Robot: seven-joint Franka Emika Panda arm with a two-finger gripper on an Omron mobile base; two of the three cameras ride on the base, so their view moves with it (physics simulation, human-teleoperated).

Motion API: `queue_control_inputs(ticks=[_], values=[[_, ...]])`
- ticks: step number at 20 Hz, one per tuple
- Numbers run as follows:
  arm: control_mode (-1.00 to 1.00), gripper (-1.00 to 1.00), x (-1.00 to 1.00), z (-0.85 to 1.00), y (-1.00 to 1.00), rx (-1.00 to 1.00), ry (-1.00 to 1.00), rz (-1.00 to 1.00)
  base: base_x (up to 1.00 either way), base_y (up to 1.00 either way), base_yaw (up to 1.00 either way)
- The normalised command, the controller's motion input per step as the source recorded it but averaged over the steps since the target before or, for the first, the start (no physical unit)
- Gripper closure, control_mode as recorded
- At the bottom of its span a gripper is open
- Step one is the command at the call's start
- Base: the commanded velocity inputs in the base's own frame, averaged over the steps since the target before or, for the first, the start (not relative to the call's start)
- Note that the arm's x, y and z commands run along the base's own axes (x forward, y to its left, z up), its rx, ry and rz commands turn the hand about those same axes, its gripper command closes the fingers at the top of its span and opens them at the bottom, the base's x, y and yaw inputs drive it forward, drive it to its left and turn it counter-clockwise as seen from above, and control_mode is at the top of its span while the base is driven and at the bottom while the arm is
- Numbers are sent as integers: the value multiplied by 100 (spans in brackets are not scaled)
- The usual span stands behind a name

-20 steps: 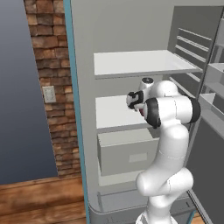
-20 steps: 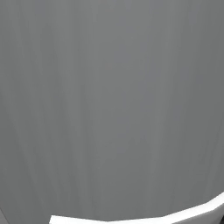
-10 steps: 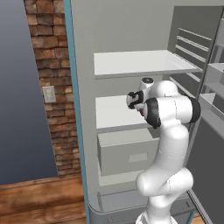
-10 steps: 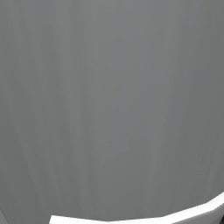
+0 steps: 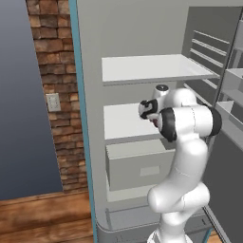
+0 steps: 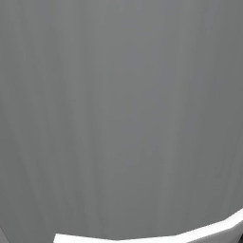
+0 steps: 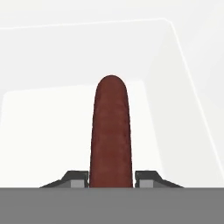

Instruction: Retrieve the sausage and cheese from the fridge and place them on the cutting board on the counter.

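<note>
Tool (image 7: 111, 179) hides sausage's (image 7: 111, 131) near end

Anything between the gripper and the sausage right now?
Nothing visible: in the hand view the gripper is shut on the sausage, one fingertip against each side, over the white fridge shelf.

My arm (image 5: 182, 156) rises bent, reaching far and left; my end effector (image 7: 110, 177) is clamped on the sausage (image 7: 110, 135).
</note>
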Motion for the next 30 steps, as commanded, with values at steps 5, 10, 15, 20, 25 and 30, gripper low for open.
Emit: queue_control_inputs(ticks=[5,10,15,20,25,30], values=[[-100,100,-64,36,0,0,-2,0,0,0,0],[-100,100,-78,51,0,0,4,0,0,0,0],[-100,100,-100,3,6,0,0,0,0,0,0],[-100,100,-98,38,26,0,0,0,0,0,0],[-100,100,-98,65,38,-1,0,1,0,0,0],[-100,100,-100,78,39,0,1,1,0,0,0]])
